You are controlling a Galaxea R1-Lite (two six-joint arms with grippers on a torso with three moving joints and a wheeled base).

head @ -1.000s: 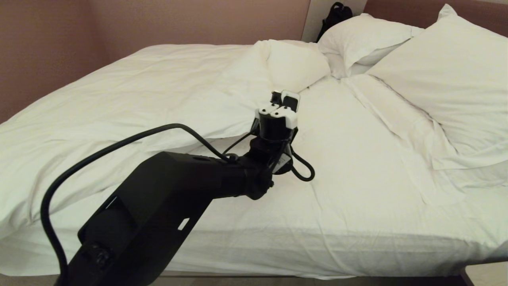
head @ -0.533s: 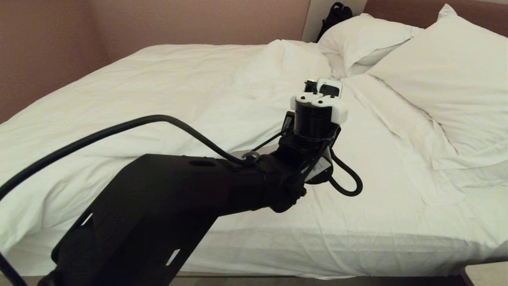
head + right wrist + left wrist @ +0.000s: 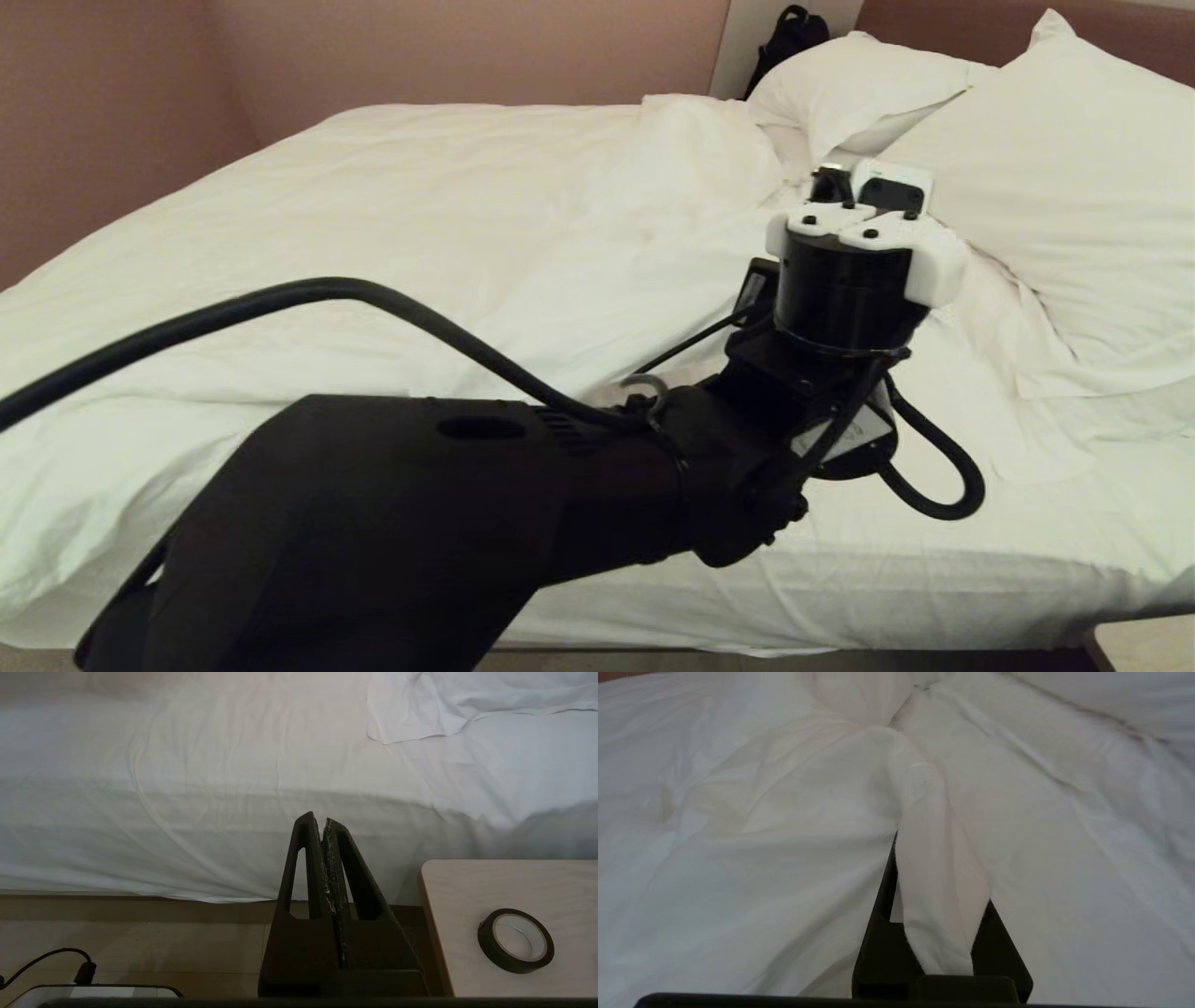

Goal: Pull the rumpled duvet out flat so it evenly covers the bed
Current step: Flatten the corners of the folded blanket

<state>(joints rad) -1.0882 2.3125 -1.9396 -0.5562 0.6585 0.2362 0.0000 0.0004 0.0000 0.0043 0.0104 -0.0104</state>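
Note:
The white puffy duvet lies over the left and middle of the bed, its near corner stretched towards the pillows. My left gripper hovers over the mattress just in front of the pillows, its fingertips hidden behind the wrist in the head view. The left wrist view shows this gripper shut on a pinched fold of the duvet, with the cloth running away taut from the jaws. My right gripper hangs low beside the mattress side, shut and empty.
Two plump white pillows lean on the brownish headboard. A black bag sits behind them. Beside the bed stands a pale wooden table with a tape roll. A cable lies on the floor.
My left arm has swung right towards the pillows with the duvet corner in its grip. The bunched fold has spread over more of the bare sheet. The right arm has not moved.

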